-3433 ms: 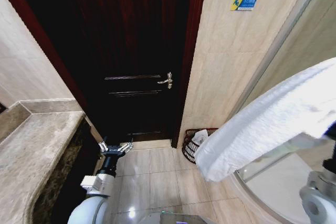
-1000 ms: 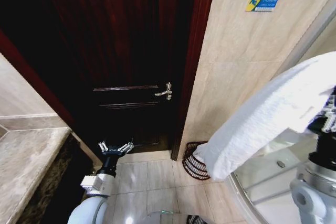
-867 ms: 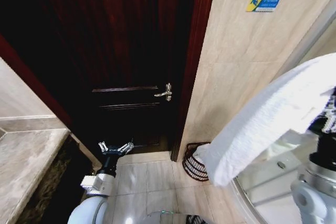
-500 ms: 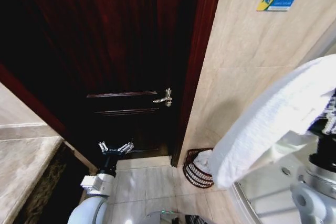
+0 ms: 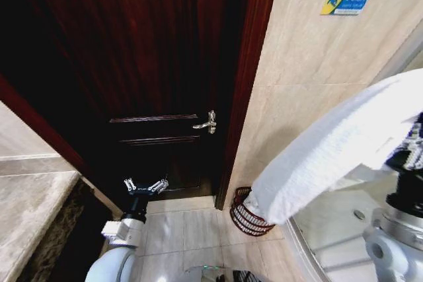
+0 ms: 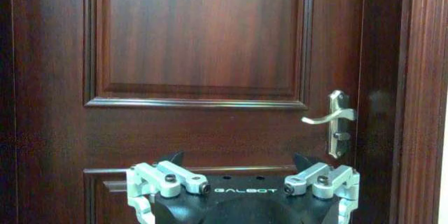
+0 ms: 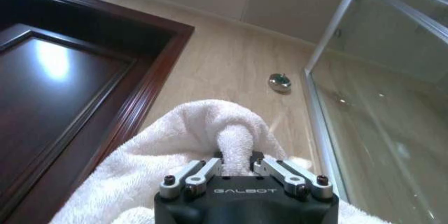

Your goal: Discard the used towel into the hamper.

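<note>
Hanging from the right gripper point(image 7: 238, 167), the towel point(image 5: 330, 156) is being carried high, its jaws pinched tight on a bunched fold of the cloth so that the long loose end is kept off the floor. The hamper point(image 5: 246, 216) is being used as the landmark: it is standing on the tiles at the foot of the wall beside the dark door point(image 5: 152, 77), and the towel's free end is dangling just above its rim (partly hiding it). The left gripper point(image 5: 145, 186) is being held idle, fingers spread wide and empty, well apart from the hamper, low before the door, leaving the way clear.
</note>
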